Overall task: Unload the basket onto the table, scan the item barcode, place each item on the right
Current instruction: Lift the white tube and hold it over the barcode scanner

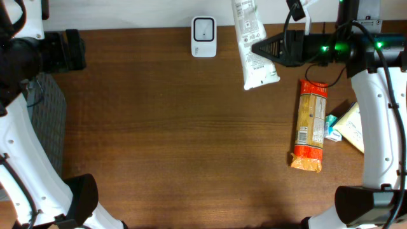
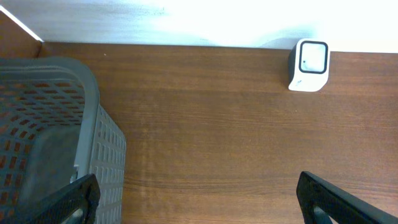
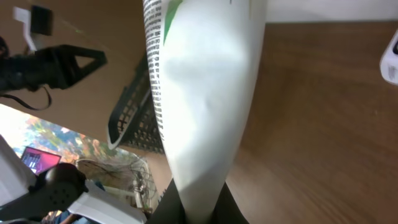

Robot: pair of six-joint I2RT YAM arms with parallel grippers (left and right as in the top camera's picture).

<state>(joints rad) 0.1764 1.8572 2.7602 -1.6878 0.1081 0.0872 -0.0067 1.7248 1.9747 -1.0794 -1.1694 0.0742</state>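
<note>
Pinches long white printed plastic pouch (image 1: 249, 25) in right tool (image 1: 262, 48), with left tool (image 2: 202, 202) spread wide; risks limp sag or slip, swinging barcode off small white box scanner (image 1: 203, 28)

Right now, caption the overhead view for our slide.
Right pincer holds a white packet near the scanner.

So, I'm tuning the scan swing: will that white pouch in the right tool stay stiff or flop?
Probably floppy: the white pouch looks dented and creased where the right tool pinches its edge. It likely feels light, since a thin edge pinch carries it. Its smooth film may slip or twist, so the barcode could turn from the scanner.
</note>
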